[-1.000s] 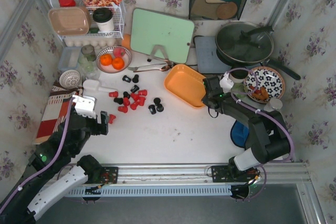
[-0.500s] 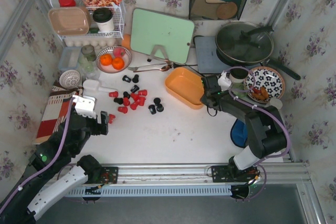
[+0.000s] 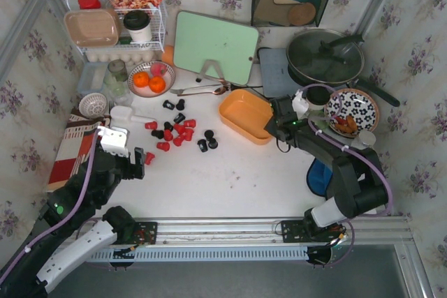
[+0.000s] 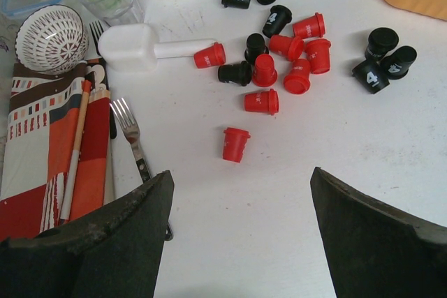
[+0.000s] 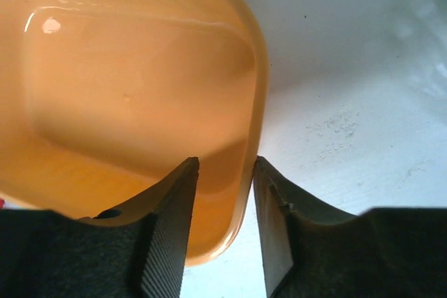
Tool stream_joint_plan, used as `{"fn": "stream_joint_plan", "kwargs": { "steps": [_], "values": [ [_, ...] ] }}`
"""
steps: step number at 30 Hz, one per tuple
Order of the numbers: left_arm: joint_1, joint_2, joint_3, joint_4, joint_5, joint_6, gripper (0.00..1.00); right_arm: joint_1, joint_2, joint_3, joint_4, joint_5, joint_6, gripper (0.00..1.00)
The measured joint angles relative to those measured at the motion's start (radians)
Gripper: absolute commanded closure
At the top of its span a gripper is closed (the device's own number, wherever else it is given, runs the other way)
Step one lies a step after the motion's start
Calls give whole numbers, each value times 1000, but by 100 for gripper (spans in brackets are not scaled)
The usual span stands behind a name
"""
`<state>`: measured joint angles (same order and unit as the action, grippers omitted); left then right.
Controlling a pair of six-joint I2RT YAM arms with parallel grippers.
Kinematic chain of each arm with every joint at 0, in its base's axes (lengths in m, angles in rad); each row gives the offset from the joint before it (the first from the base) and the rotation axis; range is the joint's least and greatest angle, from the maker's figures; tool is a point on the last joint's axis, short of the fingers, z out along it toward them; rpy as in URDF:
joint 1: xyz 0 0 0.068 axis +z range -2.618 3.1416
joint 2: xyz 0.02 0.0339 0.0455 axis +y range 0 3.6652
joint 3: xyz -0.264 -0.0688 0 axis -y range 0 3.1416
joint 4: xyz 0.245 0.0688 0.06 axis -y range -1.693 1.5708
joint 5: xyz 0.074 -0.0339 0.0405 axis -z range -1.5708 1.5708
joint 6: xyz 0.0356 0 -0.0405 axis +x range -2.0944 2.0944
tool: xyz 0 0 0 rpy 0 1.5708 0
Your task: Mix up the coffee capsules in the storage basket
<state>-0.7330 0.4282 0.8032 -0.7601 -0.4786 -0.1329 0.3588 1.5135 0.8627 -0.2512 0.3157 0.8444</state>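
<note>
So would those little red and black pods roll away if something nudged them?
Probably: many coffee capsules lie on their sides, and being tapered they would likely roll in a curve. They look small and light, so a nudge might scatter the cluster. Their glossy sides could slip in a grip.

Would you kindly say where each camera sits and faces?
Top external: overhead behind the robot, facing the white table; both arms show.
Left wrist: left arm, facing red and black plastic capsules; open jaws show.
Right wrist: right arm, facing the shallow orange plastic basket; jaws straddle its rim.
Shared: top view also shows capsules, basket.
</note>
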Motion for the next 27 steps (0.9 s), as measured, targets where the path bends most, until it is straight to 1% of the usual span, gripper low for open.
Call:
{"fn": "stream_joint_plan", "kwargs": {
  "steps": [2,7,9,10,11,12,17,20,27],
  "values": [
    [0,1,0,0,0,0,19,0,-26,10,-16,5,-17,49],
    [0,11,0,0,0,0,19,0,-79,64,-64,48,-72,45],
    [1,14,0,0,0,0,18,0,-93,85,-85,67,-100,39],
    [1,15,0,0,0,0,18,0,-99,94,-96,75,-115,33],
    [2,16,0,0,0,0,18,0,-106,105,-110,82,-132,11],
    [2,16,0,0,0,0,18,0,-111,115,-122,88,-150,1],
    [3,17,0,0,0,0,17,16,-139,155,-151,142,-252,0],
    [3,17,-3,1,0,1,16,28,-169,155,-148,176,-342,0],
    [3,29,-11,0,-7,7,16,30,-293,108,-29,215,-569,0]
  ]
}}
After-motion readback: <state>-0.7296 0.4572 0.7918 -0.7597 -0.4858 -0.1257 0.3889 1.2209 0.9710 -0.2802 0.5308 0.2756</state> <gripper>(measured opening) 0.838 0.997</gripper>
